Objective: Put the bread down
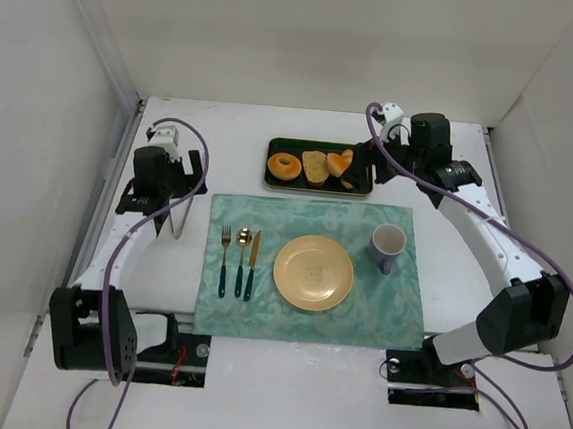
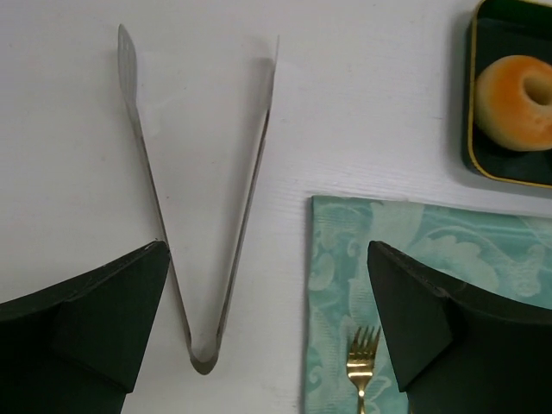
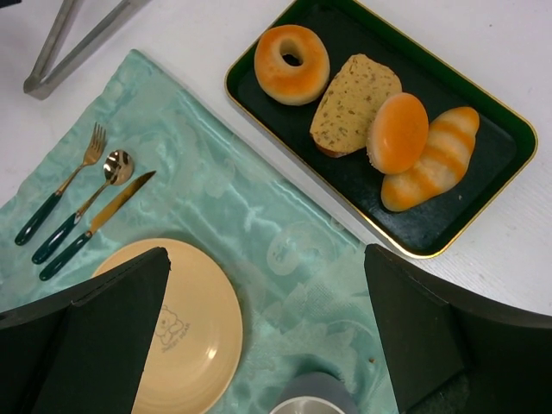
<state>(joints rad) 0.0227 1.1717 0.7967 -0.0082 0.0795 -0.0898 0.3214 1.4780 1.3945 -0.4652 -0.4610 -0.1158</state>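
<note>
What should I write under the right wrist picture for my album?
Ring-shaped bread sits in the dark tray beside the toast slice; the yellow plate waits on the placemat.

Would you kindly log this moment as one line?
bread: on tray, ungrasped | left end effector: open, near tongs | right end effector: open, empty | yellow plate: on placemat

My left arm (image 1: 136, 234) and right arm (image 1: 486, 232) are wearing white shells with black joints and bases; purple cables (image 1: 205, 152) are looping along both, and my fingers (image 2: 95, 319) are looking matte black, wedge-shaped.
</note>
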